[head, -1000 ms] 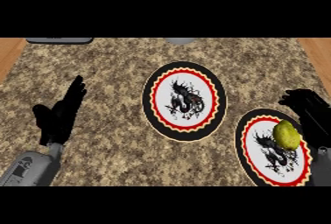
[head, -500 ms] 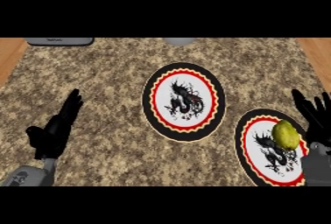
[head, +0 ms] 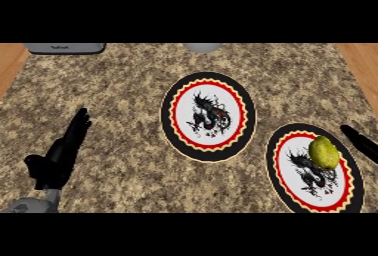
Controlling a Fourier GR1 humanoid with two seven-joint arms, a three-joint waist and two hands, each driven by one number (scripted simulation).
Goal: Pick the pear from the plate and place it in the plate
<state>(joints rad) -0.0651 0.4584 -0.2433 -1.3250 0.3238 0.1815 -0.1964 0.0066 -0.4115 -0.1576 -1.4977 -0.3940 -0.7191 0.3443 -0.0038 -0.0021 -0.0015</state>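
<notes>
My left hand (head: pixel 57 157) lies low at the left over the counter (head: pixel 125 90), fingers straight and close together, pointing up and away from me, thumb out to the side. It holds nothing. A bit of grey forearm (head: pixel 29 205) shows beneath it at the bottom edge.

My right hand (head: pixel 360 142) shows only as a dark finger or two coming in from the right edge, stretched out straight, with nothing in them. The rest of that hand is out of view.

Just left of those right fingers, apart from them, sits the pear (head: pixel 323 152), yellow-green, on the upper right part of the near plate (head: pixel 284 175). This plate has a black rim, a red scalloped ring and a dark dragon figure on white. Its right side runs close to the edge of view.

Further off and left of the right hand lies the second plate (head: pixel 177 95) of the same pattern, bare. The two plates lie near each other without touching.

Between my left hand and the second plate is open speckled stone.

Farthest away, at the counter's back edge: a grey object (head: pixel 65 47) beyond my left hand, a pale round one (head: pixel 201 47) beyond the second plate. Wooden floor (head: pixel 11 57) shows past both side edges.
</notes>
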